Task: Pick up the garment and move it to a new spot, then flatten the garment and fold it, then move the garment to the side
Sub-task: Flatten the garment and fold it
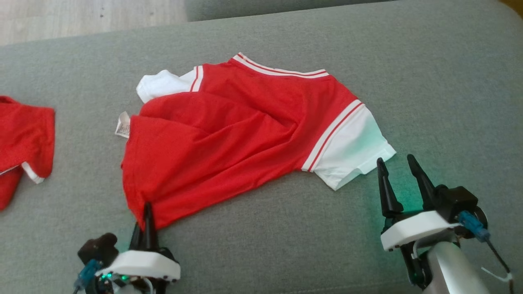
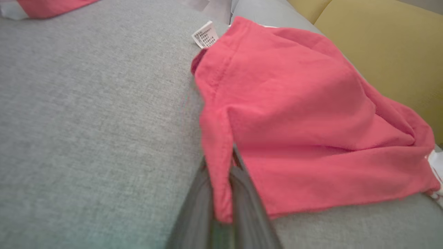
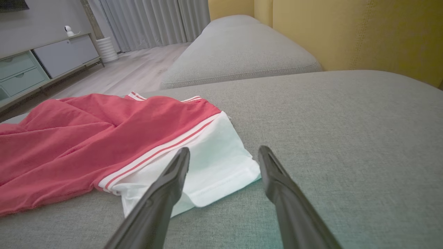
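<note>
Your left gripper (image 1: pixel 146 210) was clamped on the near left hem corner of the red T-shirt (image 1: pixel 229 134), low at the near edge of the grey sofa cushion (image 1: pixel 429 81). In the left wrist view a fold of red cloth ran between its two dark fingers (image 2: pixel 199 204), which stood almost together with the fabric pinched in the gap.

Your right gripper (image 1: pixel 395 159) stood released, with its jaws spread wide and nothing between them. Its fingertips sat just beside the outer corner of the white right-hand sleeve (image 1: pixel 351 151), and you could not tell whether they touched it.

From the held corner, the T-shirt spread away toward the middle of the cushion, rumpled and with a diagonal ridge across the red body. Red-and-white striped trim edged both shoulders. The other white sleeve (image 1: pixel 163 83) lay partly tucked under the red cloth on the far left side. A white care label (image 1: pixel 122 124) stuck out at the shirt's left edge.

A second red garment (image 1: pixel 24 139) lay well apart at the cushion's left edge. Beyond the cushion you had a yellow backrest (image 3: pixel 346 31), a neighbouring grey cushion (image 3: pixel 238 52) and pale wooden floor (image 1: pixel 81 16).
</note>
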You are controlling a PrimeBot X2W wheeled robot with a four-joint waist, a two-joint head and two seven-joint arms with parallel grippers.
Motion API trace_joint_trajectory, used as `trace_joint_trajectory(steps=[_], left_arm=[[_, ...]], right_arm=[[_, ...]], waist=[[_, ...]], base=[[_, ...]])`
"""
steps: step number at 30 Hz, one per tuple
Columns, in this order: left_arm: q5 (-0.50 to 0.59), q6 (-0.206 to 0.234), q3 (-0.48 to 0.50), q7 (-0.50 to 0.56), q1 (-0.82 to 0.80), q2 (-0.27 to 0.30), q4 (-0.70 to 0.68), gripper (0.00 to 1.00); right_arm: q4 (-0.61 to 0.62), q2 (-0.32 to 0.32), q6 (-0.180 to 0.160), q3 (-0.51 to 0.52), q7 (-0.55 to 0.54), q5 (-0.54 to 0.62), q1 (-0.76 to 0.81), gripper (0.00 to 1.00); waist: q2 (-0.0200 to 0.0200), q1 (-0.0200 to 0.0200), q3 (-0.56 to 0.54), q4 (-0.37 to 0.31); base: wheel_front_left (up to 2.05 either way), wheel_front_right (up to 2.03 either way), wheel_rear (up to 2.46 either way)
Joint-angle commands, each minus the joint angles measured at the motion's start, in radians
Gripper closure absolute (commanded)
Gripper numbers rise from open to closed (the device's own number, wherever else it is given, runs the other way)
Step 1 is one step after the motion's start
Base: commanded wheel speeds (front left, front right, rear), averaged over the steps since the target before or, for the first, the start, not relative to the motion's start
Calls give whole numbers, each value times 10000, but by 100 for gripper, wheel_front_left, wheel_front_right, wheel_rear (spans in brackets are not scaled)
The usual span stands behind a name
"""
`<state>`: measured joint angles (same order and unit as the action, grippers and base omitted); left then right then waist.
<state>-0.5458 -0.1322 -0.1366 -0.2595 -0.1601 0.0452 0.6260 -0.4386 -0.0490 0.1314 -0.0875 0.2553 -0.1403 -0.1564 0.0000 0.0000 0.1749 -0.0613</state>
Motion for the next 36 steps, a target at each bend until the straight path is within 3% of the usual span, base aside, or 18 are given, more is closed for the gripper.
trace_joint_trajectory(steps=[1,8,14,21,28,29,30,33,36], left_arm=[[35,16,171,-23,-7,51,-313,100],[202,16,230,-23,168,51,-953,100],[340,16,52,-23,160,51,-1215,100],[387,16,-274,-23,78,51,-1253,100],[367,16,-596,-23,-69,51,-1160,100],[366,16,-623,-23,-81,51,-1152,100],[369,16,-643,-23,-94,51,-1144,100],[383,15,-663,-23,-137,51,-1111,100],[379,15,-553,-23,-161,51,-1239,100]], right_arm=[[222,-12,-7,-158,65,-50,-302,0],[-173,-12,-7,374,65,-87,-496,0],[-1698,-12,-7,1052,65,133,-1354,0],[-3530,-12,-7,1045,65,471,-2254,0],[-5366,-12,-7,268,65,227,-2646,0],[-5527,-12,-7,115,65,98,-2642,34],[-5697,-12,-7,-73,65,-51,-2635,100],[-5950,-12,-7,-669,65,-685,-2638,100],[-5411,-12,-7,-834,65,-1180,-2662,100]], waist=[[0,0,-26,99],[0,0,-67,533],[0,0,43,964],[0,0,223,1103],[0,0,318,1161],[0,0,323,1164],[0,0,327,1170],[0,0,289,1176],[0,0,131,1136]], base=[[0,0,0],[0,0,0],[0,0,0],[0,0,0],[0,0,0],[0,0,0],[0,0,0],[0,0,0],[0,0,0]])
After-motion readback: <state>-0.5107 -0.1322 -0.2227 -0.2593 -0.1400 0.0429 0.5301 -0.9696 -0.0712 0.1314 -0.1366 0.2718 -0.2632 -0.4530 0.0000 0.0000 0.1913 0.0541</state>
